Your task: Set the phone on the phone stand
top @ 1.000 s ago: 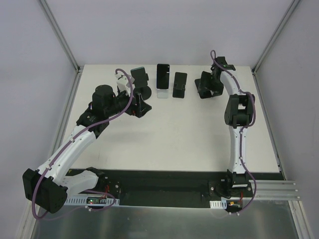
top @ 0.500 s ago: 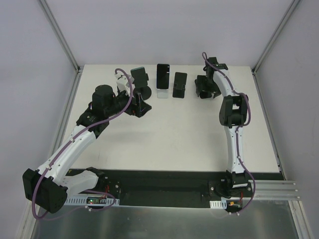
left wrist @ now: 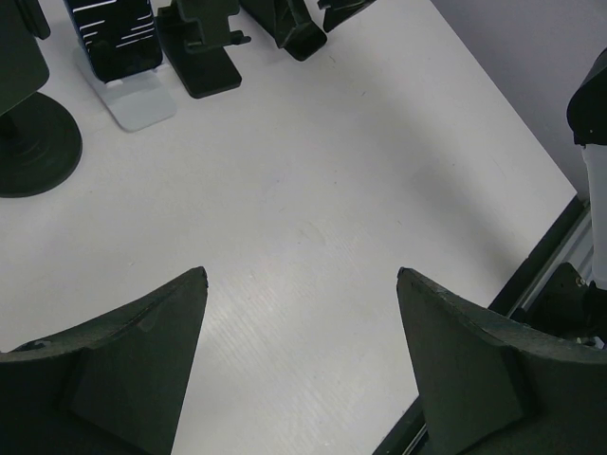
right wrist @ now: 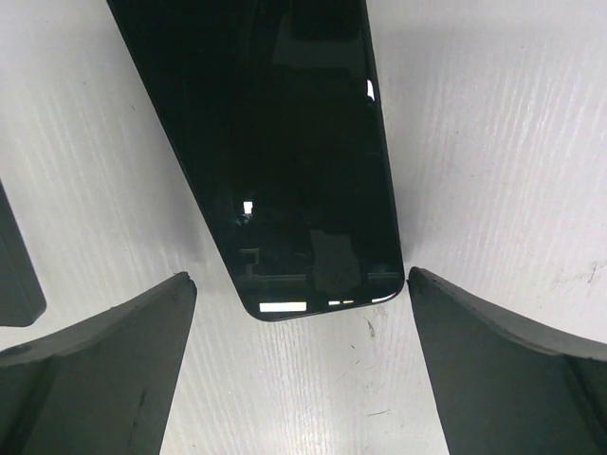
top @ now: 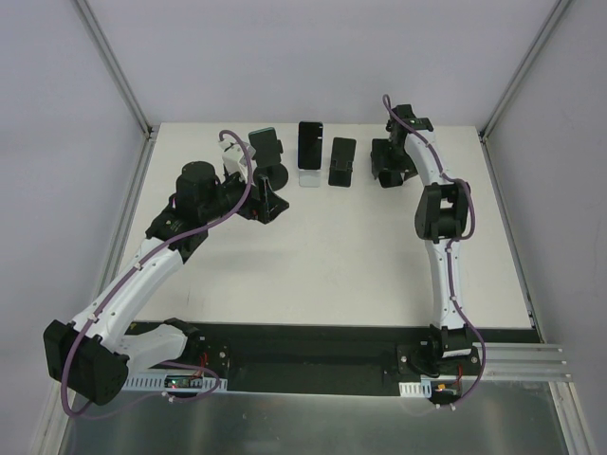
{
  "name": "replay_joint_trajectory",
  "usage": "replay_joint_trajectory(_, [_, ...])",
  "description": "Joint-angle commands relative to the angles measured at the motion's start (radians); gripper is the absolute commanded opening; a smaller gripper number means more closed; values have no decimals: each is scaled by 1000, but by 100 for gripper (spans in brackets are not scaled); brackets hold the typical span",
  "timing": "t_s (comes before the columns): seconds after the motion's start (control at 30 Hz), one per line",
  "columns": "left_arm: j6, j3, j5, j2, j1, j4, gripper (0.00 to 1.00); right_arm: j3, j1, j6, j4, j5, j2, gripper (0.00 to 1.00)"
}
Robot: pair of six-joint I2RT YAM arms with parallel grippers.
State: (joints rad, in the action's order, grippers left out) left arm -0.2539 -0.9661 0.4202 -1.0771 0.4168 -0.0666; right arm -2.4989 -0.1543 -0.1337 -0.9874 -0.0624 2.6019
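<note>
1. Your right gripper is at the far side of the table, just right of the black phone stand. Its claw is spread wide and grips nothing.
2. The phone lies flat on the table, screen up and dark, right of the black phone stand. In the right wrist view its rounded near end sits between the two right fingers, with bare table showing on either side. Neither finger touches it.
3. From the top camera the phone is mostly hidden under the right gripper, so you can only judge how it lies from the wrist view.
4. Your left gripper is well to the left of the black phone stand and nearer the arm bases. Its claw is also apart, with only white table between the fingertips.
5. Just left of the black phone stand is a white stand holding an upright phone.
6. Further left of the black phone stand is a round-based stand with a dark device on top, close to the left gripper.
7. In the left wrist view the black phone stand stands upright on its flat base, apart from the white stand beside it.
</note>
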Motion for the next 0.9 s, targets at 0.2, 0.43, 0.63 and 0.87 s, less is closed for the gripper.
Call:
replay_joint_trajectory(0.2, [-24, -28, 43, 0, -10, 28, 79, -90, -11, -55, -3, -7, 14, 97])
replay_joint_trajectory(0.43, [-28, -26, 49, -1, -10, 30, 79, -52, 15, -27, 4, 53, -3, 96])
replay_joint_trajectory(0.63, [-25, -25, 49, -9, -10, 31, 79, 97, 79, 124, 156, 223, -40, 96])
replay_joint_trajectory(0.87, [-25, -25, 51, -15, -10, 31, 79, 123, 96, 275, 266, 368, -6, 96])
